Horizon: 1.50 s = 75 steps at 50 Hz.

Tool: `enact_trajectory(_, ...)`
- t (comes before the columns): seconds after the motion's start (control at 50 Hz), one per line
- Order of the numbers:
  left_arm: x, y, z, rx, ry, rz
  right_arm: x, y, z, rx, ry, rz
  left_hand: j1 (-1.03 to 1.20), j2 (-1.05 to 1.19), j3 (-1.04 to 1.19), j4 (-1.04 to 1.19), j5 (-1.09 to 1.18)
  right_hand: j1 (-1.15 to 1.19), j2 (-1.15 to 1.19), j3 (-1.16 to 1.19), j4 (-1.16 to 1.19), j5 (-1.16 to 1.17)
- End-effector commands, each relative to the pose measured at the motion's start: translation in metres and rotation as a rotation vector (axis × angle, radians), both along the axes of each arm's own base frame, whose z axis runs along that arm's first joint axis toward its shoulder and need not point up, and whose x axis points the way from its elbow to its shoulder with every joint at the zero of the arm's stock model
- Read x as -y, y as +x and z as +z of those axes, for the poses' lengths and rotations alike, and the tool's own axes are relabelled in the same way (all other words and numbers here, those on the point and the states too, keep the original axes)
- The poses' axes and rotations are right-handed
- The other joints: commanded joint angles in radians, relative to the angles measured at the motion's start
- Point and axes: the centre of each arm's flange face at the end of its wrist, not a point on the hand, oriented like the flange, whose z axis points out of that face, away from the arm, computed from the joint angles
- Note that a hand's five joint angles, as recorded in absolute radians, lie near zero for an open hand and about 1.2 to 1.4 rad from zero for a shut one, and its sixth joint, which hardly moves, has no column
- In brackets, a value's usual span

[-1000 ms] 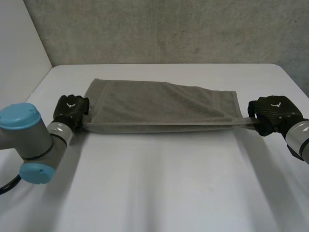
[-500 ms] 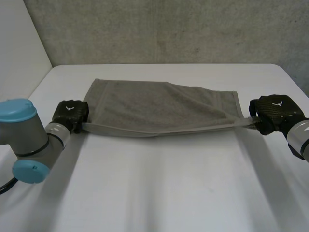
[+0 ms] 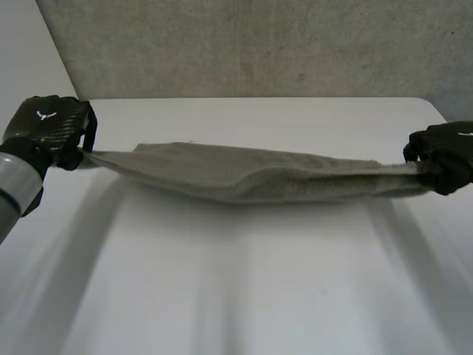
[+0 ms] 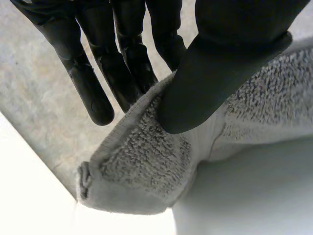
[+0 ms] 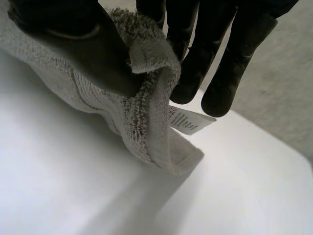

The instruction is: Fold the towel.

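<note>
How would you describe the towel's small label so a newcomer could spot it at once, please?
Over the white table, a grey towel hangs stretched between the left hand and the right hand. Follow it to the corner pinched by the right hand; the label sticks out of the hem beside the fingertips. It is the only smooth, white, printed piece against the fuzzy grey cloth.
</note>
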Motion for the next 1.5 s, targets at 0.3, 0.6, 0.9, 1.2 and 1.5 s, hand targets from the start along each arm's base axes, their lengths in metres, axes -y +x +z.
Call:
enact_trajectory(0.3, 0.064, -0.016, -0.078, 0.022, 0.186, -0.027, 0.06, 0.006, -0.055, -0.149, 0.19, 0.074, 0.188, 0.179, 0.181, 0.179, 0.356, 0.081, 0.063, 0.054, 0.066, 0.045)
enact_trajectory(0.6, 0.156, -0.056, -0.105, 0.029, 0.051, 0.019, 0.133, 0.03, -0.104, -0.084, -0.008, -0.09, 0.188, 0.179, 0.181, 0.179, 0.356, 0.081, 0.063, 0.054, 0.066, 0.045)
enact_trajectory(0.9, 0.155, -0.078, -0.125, 0.119, 0.024, 0.045, 0.149, 0.032, -0.113, -0.105, -0.133, -0.196, -1.034, -1.042, -1.041, -1.043, -0.866, -1.141, -1.158, -1.168, -1.156, -1.177)
enact_trajectory(1.2, 0.114, -0.059, -0.105, 0.116, 0.089, 0.064, 0.085, 0.032, -0.069, -0.081, -0.121, -0.148, -1.03, -1.039, -1.037, -1.039, -0.862, -1.141, -1.158, -1.168, -1.156, -1.177)
enact_trajectory(1.5, 0.083, -0.054, -0.109, 0.013, 0.194, 0.0, 0.059, 0.03, -0.142, -0.118, -0.002, -0.076, -1.022, -1.03, -1.029, -1.03, -0.853, -0.764, -0.782, -0.792, -0.78, -0.801)
